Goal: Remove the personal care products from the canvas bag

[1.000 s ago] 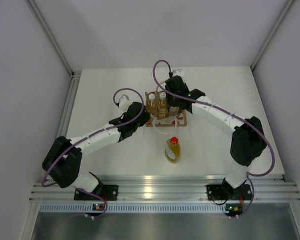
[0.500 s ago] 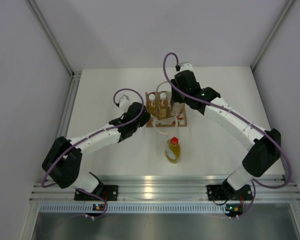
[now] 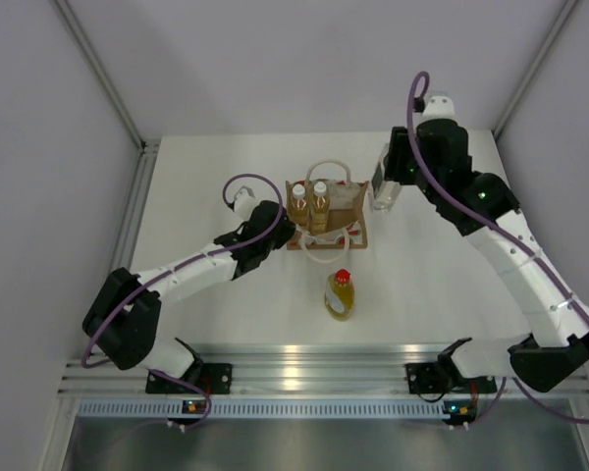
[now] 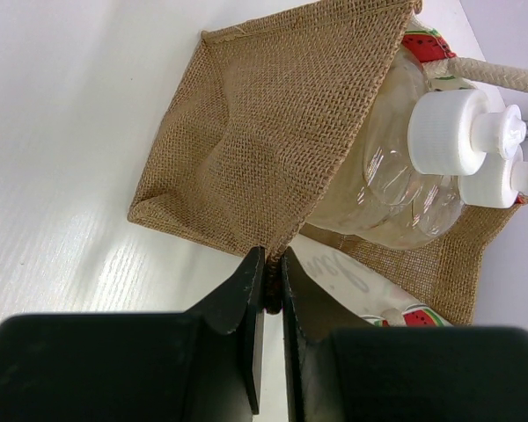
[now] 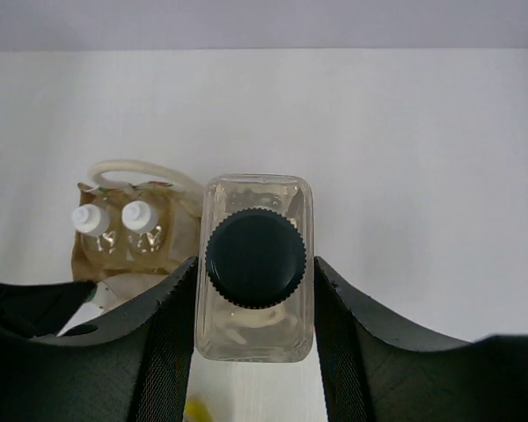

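Four bottles are showing, plus one bag and two arms. Two amber bottles (image 3: 297, 203) (image 3: 320, 201) with white caps are standing side by side, caps up, inside the canvas bag (image 3: 349, 202), toward its left end. One yellow bottle (image 3: 340, 296) with a red cap (image 3: 343, 275) is standing on the surface (image 3: 206, 177), near the bag on its front side, cap up. One pale bottle (image 5: 254, 264) with a dark ribbed cap is sitting between the fingers of the right gripper (image 5: 254, 294), which is grasping its clear squarish body from both sides. It is out of the bag, off to the bag's right and apart from it; its base is not touching the surface. The bag is sitting mid-surface and is looking like coarse brown burlap, boxy, open at the top. Two cream rope loop handles are showing, one at the far side (image 3: 324, 165) and one at the near side (image 3: 324, 257). A white front panel (image 4: 348, 280) is carrying red marks. The left gripper (image 4: 266, 274) is reaching in from the bag's left, its fingers clenched tight on the edge of the burlap. The two white caps are showing just beyond that edge in the left wrist view.
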